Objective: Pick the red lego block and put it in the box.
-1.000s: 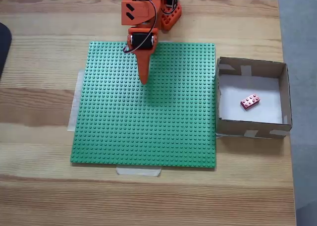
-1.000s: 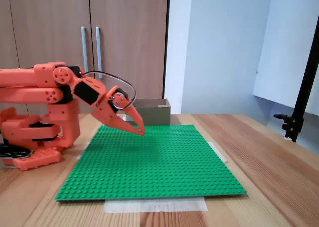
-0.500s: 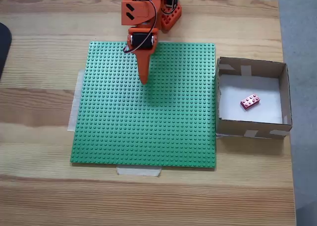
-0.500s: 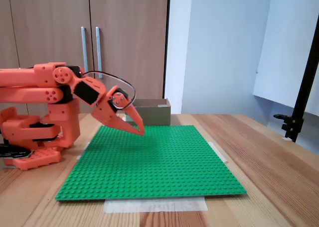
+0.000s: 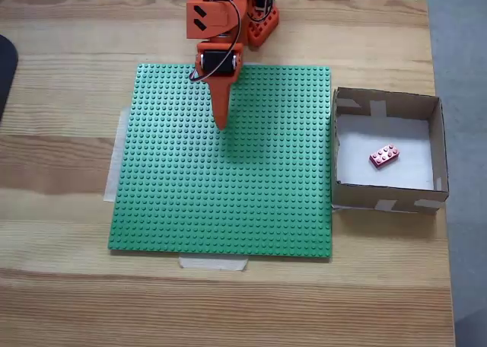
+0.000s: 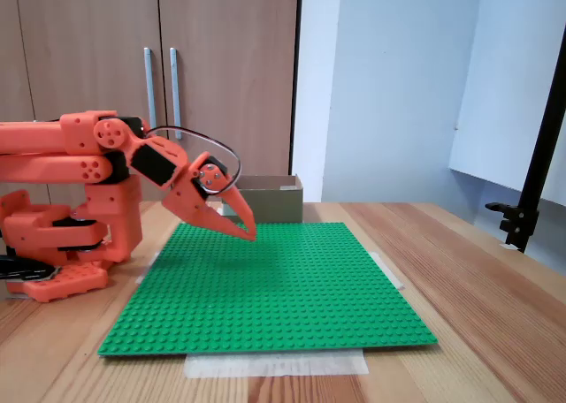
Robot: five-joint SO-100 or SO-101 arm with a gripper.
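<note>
The red lego block [image 5: 384,156] is found lying on the white floor of the box [image 5: 437,145] — apart from the walls. The gripper [image 5: 221,123] is held clenched and empty above the green baseplate [image 5: 228,195] — well apart from the box.

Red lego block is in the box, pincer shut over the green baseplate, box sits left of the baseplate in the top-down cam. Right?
Not quite: the box sits right of the green baseplate, not left, as a fixed view from above shows. The rest holds: the red lego block lies in the box, and the pincer is shut over the baseplate.
</note>
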